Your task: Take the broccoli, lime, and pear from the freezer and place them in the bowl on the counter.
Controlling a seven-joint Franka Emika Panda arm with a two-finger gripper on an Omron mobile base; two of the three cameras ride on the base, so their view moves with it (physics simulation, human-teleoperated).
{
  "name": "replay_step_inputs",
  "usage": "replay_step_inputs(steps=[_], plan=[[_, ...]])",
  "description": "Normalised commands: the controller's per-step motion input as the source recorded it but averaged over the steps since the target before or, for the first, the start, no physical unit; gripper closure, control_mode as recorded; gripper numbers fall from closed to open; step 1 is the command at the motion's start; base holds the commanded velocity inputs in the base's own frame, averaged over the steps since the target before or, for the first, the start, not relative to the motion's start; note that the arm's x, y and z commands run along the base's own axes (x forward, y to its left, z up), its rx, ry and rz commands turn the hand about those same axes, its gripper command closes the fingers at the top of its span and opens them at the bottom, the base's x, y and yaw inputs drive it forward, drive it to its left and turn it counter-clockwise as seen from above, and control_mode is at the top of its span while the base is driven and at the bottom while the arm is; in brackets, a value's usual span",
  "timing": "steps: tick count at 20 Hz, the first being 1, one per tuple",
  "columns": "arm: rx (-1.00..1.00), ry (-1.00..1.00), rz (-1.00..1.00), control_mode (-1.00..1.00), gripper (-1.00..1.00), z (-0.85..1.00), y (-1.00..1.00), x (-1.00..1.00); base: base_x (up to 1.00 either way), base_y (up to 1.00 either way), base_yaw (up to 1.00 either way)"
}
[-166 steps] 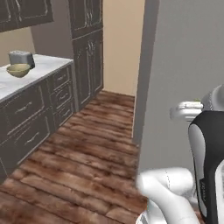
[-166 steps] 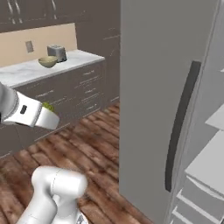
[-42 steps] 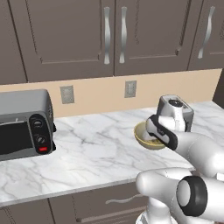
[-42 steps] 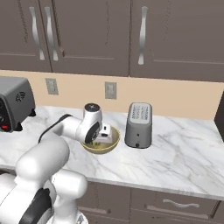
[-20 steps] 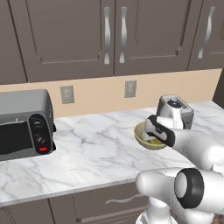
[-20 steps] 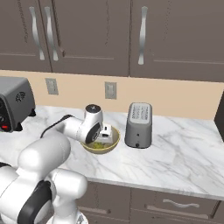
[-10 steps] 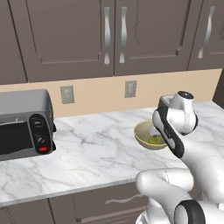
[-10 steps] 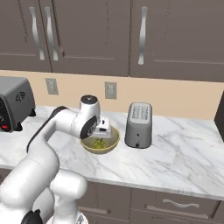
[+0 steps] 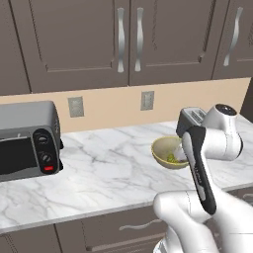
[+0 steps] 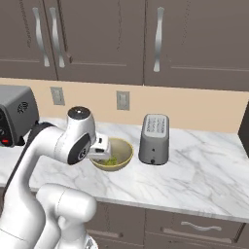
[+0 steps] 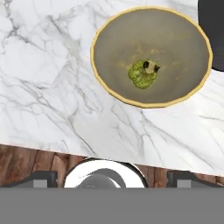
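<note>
Broccoli in the bowl, two fruits to go

The broccoli (image 11: pixel 142 74) lies mid-bowl (image 11: pixel 113 48) on the counter (image 11: pixel 48 83); the gripper (image 10: pixel 100 147) above gapes empty. Swinging away low, I'd fear it clips the rim or the toaster (image 10: pixel 153 132).

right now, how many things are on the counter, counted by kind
bowl: 1
broccoli, lying in the bowl: 1
toaster: 1
toaster oven: 1
total: 4
</note>
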Motion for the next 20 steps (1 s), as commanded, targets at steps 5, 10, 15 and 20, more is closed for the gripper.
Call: replay_step_inputs(steps=[5, 10, 15, 20], plan=[[-0.01, 0.00, -0.09, -1.00, -1.00, 0.70, 0.39, -0.43, 0.00, 0.00, 0.00], [0.00, -0.01, -0.13, -1.00, -1.00, 0.90, 0.02, -0.50, 0.00, 0.00, 0.00], [0.00, 0.00, -0.02, -1.00, -1.00, 0.80, 0.00, -0.58, 0.00, 0.00, 0.00], [0.00, 0.00, 0.00, -1.00, -1.00, 0.69, 0.00, -0.77, 0.00, 0.00, 0.00]])
